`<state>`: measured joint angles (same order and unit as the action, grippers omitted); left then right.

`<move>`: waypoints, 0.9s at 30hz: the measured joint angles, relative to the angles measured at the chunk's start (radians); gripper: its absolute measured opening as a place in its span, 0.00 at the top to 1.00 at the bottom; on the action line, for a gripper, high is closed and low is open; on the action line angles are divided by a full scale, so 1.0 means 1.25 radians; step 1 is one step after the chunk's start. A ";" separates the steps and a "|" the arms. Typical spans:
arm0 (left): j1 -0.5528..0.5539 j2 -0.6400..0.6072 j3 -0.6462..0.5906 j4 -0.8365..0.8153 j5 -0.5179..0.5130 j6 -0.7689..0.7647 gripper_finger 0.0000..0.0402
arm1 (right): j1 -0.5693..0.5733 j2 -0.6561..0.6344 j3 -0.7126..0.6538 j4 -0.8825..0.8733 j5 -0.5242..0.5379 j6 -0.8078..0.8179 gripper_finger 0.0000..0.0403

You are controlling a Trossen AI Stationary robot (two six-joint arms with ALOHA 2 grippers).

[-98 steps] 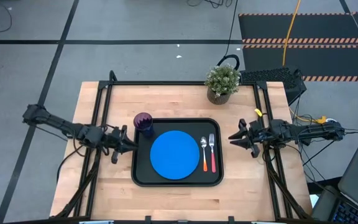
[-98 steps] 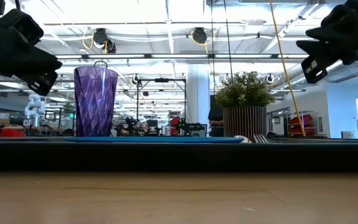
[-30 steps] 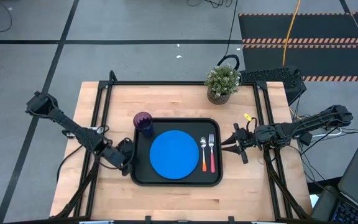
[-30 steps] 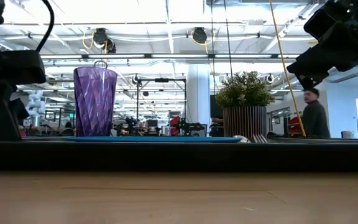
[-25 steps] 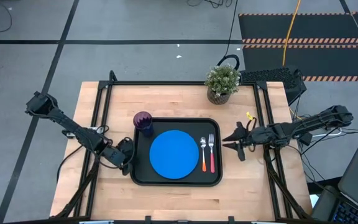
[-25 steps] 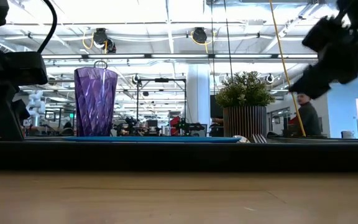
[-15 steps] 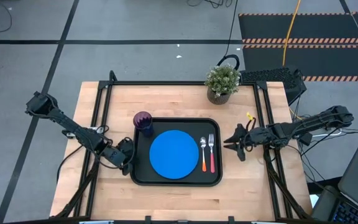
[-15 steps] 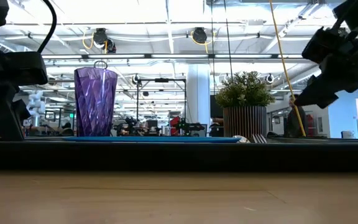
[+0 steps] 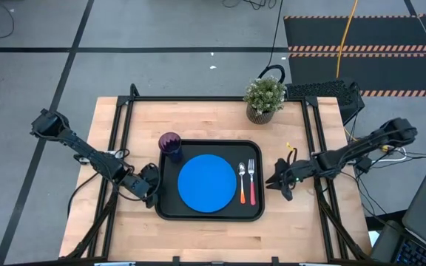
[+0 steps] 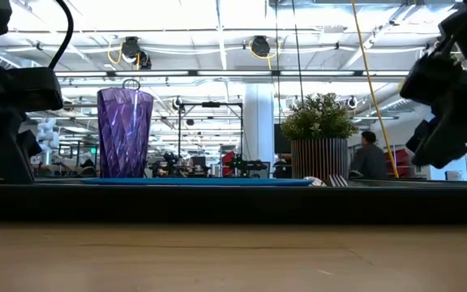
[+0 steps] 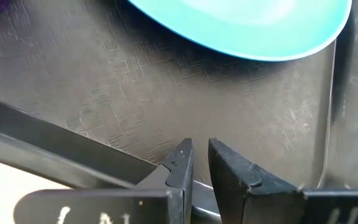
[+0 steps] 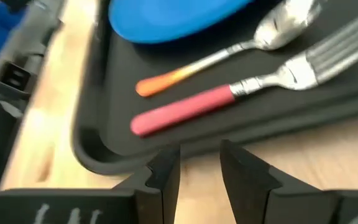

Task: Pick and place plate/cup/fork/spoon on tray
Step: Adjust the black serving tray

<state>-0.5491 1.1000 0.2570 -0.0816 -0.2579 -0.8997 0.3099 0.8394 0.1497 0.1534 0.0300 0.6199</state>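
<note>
The black tray point(image 9: 170, 210) lies in the middle of the table. The blue plate point(image 9: 207, 184) rests flat at its centre. The purple cup point(image 9: 171, 145) stands upright in its far left corner. The orange-handled spoon point(image 9: 243, 181) and the red-handled fork point(image 9: 253, 181) lie side by side on its right part, handles toward the near edge. My left gripper point(image 9: 152, 196) is low at the tray's left rim, its fingers almost together point(image 11: 197, 155). My right gripper point(image 9: 274, 183) is open over the wood just outside the tray's right rim point(image 12: 185, 146), near the fork's handle point(image 12: 185, 112). My left gripper has its nearly shut fingertips point(image 11: 182, 158) at the tray's left rim point(image 11: 73, 149), coming slanted down from the table's left. I cannot tell whether they touch the rim or the tray floor.
A potted green plant point(image 9: 265, 97) stands at the table's far edge, right of the middle. Black frame rails point(image 9: 120, 133) run along the table's left and right sides. Bare wood shows near and far of the tray. A person point(image 10: 369, 158) shows in the room behind.
My right gripper has gone down and a little toward the table's near edge, closer to the tray's right rim. In the low view a person has walked leftward in the room behind. The tableware and the tray have not moved.
</note>
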 joint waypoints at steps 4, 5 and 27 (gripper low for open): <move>0.000 0.001 -0.001 0.014 -0.007 0.005 0.86 | 0.000 0.063 -0.001 0.014 0.002 -0.002 0.73; 0.000 0.001 -0.001 0.014 -0.007 0.005 0.86 | 0.000 0.076 -0.001 0.035 0.002 -0.006 0.73; 0.000 0.000 -0.001 0.018 -0.007 0.010 0.86 | 0.000 0.203 0.002 0.156 0.003 -0.038 0.73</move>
<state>-0.5491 1.1004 0.2558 -0.0597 -0.2672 -0.8875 0.3096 1.0931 0.1520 0.3481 0.0339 0.5725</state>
